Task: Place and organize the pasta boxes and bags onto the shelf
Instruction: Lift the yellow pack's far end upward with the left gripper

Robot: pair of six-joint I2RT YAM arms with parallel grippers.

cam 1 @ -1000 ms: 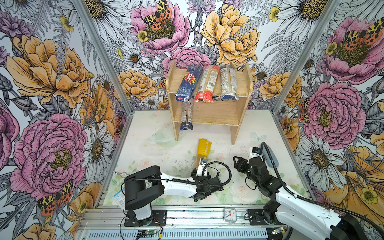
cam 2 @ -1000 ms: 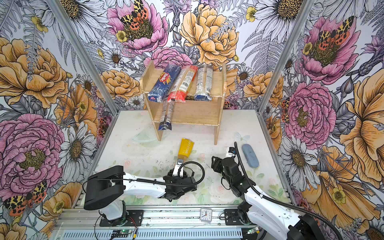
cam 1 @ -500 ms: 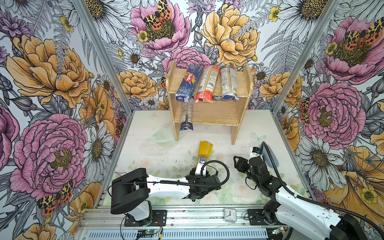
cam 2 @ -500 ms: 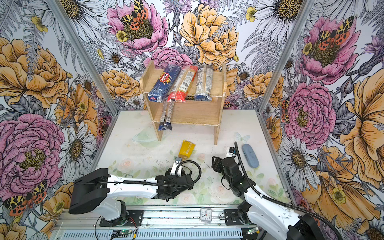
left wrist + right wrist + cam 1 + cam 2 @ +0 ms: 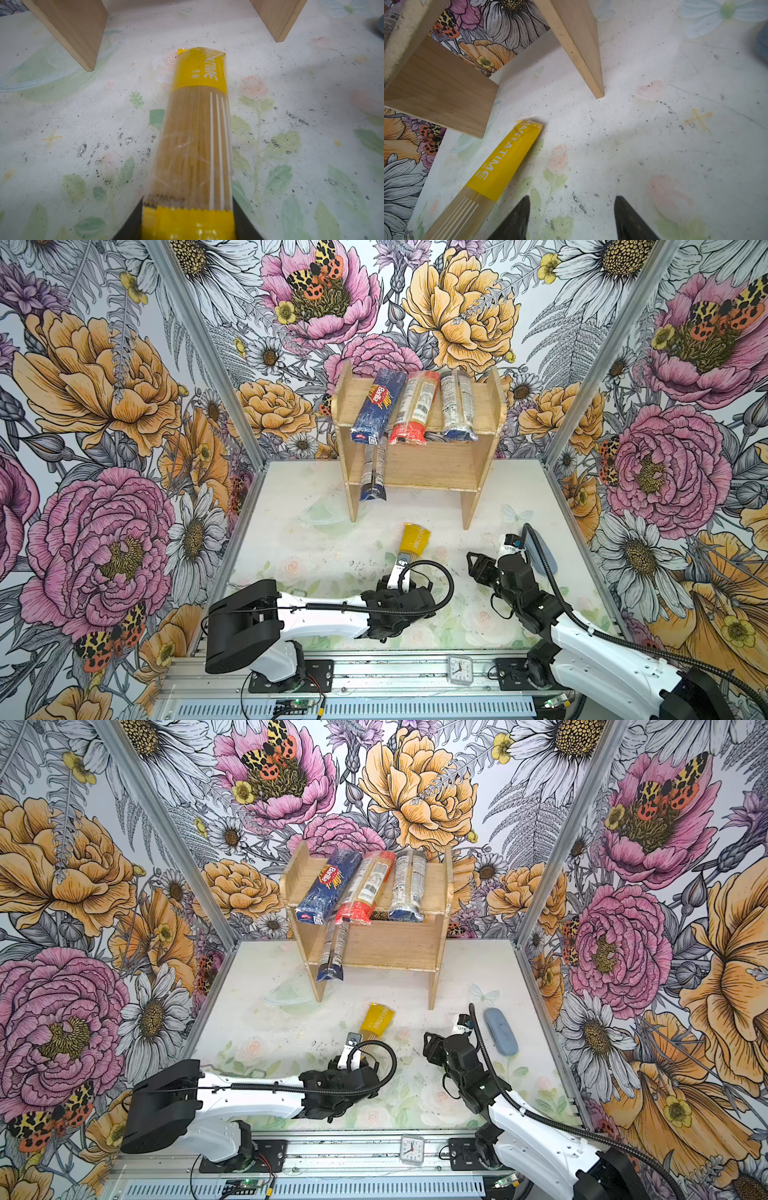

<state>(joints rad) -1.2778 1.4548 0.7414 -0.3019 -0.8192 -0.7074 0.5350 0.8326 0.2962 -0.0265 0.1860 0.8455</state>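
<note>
While clamping the narrow jaws of the left gripper [image 5: 188,226] on the near end of the yellow-ended bag [image 5: 195,135], aiming its long axis straight ahead along the surface [image 5: 316,547], toward the gap between the legs of the shelf [image 5: 432,464]. Hovering just beside, on the bag's right, with right gripper [image 5: 571,218] jaws standing about half open, holding nothing.

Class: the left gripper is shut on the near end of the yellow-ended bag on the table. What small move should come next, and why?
Probably lift the left gripper a little, raising the yellow-ended bag off the table: its far end rests on the table short of the shelf, whose lower tier has free room beside the slim bag.
</note>
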